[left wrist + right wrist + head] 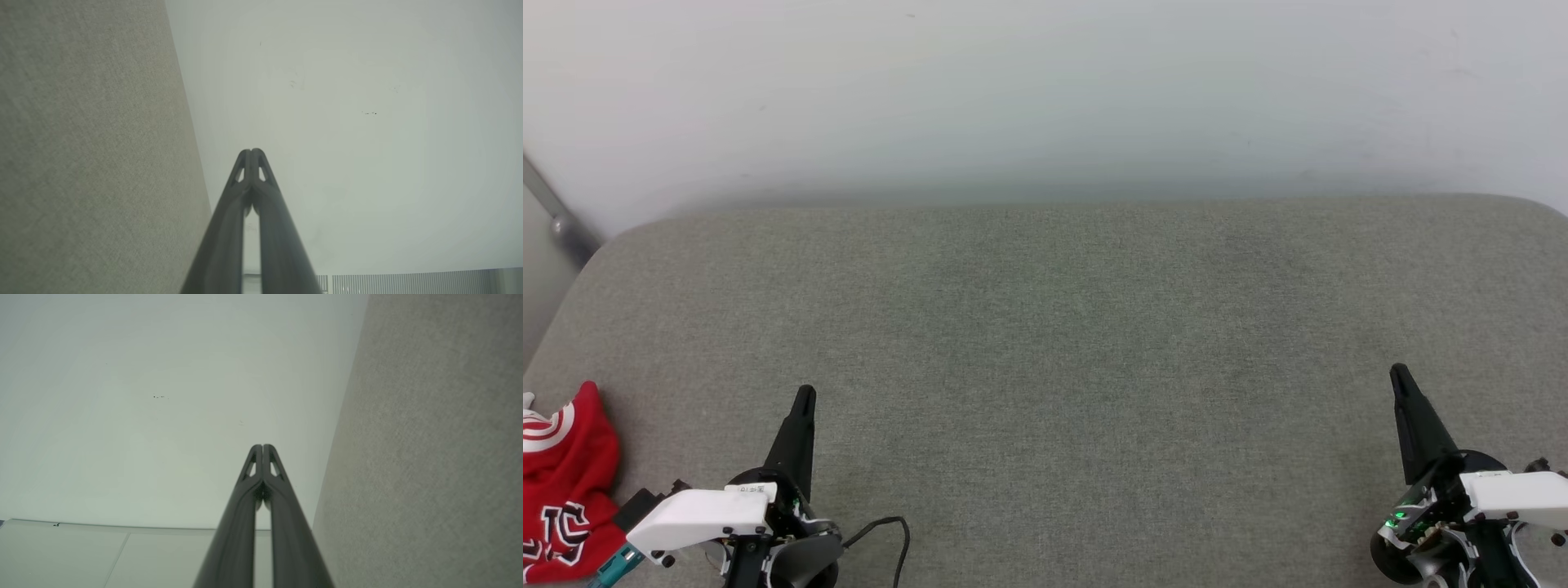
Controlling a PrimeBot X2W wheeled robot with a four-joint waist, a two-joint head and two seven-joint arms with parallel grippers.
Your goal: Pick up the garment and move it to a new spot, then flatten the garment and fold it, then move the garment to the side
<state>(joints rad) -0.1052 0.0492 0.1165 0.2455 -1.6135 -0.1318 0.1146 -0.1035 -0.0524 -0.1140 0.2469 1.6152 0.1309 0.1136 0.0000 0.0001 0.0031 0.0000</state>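
Left gripper [804,398], dark fingers pressed together, empty, lower left; crumpled red jersey garment [568,482] with black white-outlined lettering, near it, further left; right gripper [1400,377], likewise closed and empty, lower right; grey woven fabric-covered table top beneath; pale wall [1045,98] beyond.

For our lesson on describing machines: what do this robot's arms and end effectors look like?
The left end effector and right end effector each have two long, dark, tapering fingers with small cut-outs near the tips. White casings sit behind them. A black cable loops by the left wrist; green lights glow on the right.
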